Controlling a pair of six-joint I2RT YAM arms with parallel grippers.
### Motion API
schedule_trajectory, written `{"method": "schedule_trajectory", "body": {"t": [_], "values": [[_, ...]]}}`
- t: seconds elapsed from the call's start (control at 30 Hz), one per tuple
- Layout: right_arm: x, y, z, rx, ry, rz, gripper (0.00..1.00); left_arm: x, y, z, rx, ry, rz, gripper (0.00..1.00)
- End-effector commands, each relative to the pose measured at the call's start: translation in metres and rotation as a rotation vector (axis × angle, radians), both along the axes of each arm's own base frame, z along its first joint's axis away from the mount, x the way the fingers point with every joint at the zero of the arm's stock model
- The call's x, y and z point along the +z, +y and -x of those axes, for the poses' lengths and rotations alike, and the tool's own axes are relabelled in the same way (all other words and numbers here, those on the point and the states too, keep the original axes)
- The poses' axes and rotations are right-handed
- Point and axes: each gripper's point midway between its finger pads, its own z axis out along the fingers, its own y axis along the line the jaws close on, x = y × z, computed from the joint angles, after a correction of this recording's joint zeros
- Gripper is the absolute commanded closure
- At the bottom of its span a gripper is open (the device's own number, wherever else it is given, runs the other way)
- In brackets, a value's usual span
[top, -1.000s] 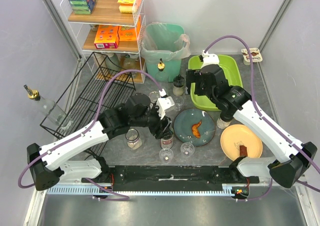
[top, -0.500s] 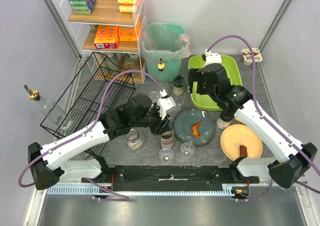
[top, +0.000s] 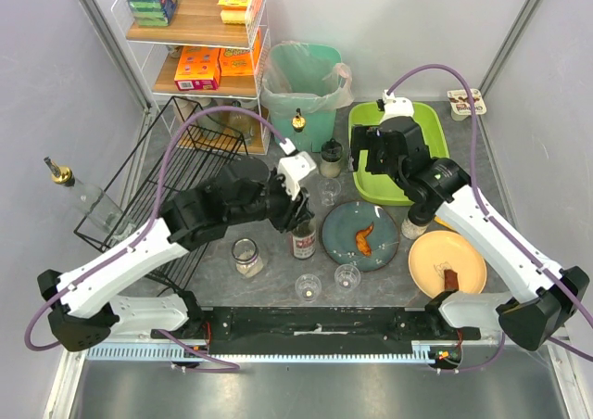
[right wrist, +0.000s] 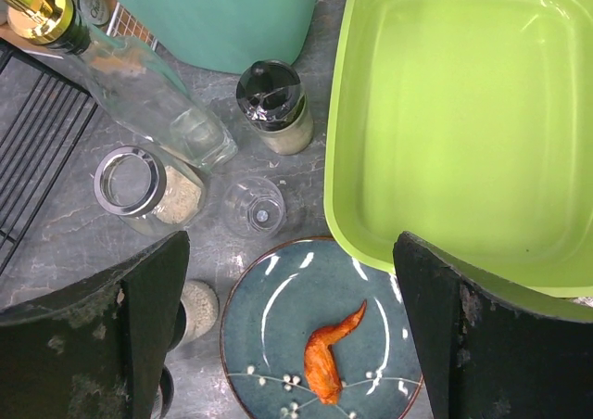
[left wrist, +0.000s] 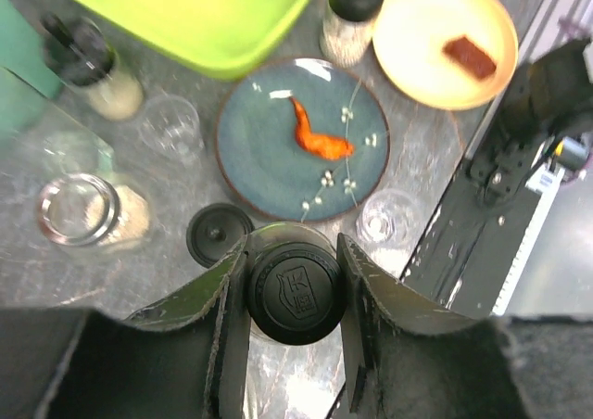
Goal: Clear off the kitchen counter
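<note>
Two arms worked over the dark-grey, mottled stone-pattern desk, which spread beneath everything. My left gripper was clamped on a small black-lidded glass jar with a red label. Its long axis stood vertical, lid up toward the wrist camera and base toward the desk directly below; I couldn't tell whether they touched. The right gripper hung with jaws wide apart, empty, above the left rim of the lime-green plastic tub. I judged the left arm nearer the black wire rack.

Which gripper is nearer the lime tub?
Right. The right gripper hovers at the left rim of the lime tub; the left gripper is to the left of the blue plate, clamped on a jar.
</note>
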Motion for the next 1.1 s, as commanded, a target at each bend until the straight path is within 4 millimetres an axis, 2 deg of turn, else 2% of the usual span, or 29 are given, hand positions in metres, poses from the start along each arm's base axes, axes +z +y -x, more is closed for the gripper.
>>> {"method": "schedule_trajectory", "body": {"t": [0.0,0.23,0.37,0.53,0.7,0.83,0.97,1.07], "values": [[0.024,-0.004,-0.002,-0.015,-0.068,-0.043,0.02,0.096,0.001,-0.011,0.082,-0.126,0.213,0.98],[0.026,-0.007,-0.002,-0.024,-0.074,-0.045,0.02,0.144,0.027,-0.018,0.200,-0.169,0.247,0.98],[0.028,-0.008,-0.002,-0.024,-0.079,-0.048,0.02,0.165,0.052,-0.038,0.370,-0.228,0.242,0.98],[0.026,-0.005,-0.004,-0.018,-0.073,-0.051,0.02,0.180,0.086,-0.070,0.599,-0.337,0.150,0.98],[0.027,-0.006,-0.006,-0.019,-0.079,-0.051,0.02,0.195,0.112,-0.104,0.667,-0.323,0.175,0.98],[0.026,-0.005,-0.005,-0.008,-0.075,-0.056,0.02,0.197,0.140,-0.134,0.731,-0.303,0.167,0.98],[0.025,-0.006,-0.005,-0.004,-0.073,-0.050,0.02,0.209,0.166,-0.150,0.792,-0.308,0.204,0.98],[0.034,-0.011,-0.005,-0.011,-0.096,-0.055,0.02,0.220,0.185,-0.156,0.834,-0.316,0.242,0.99]]}}
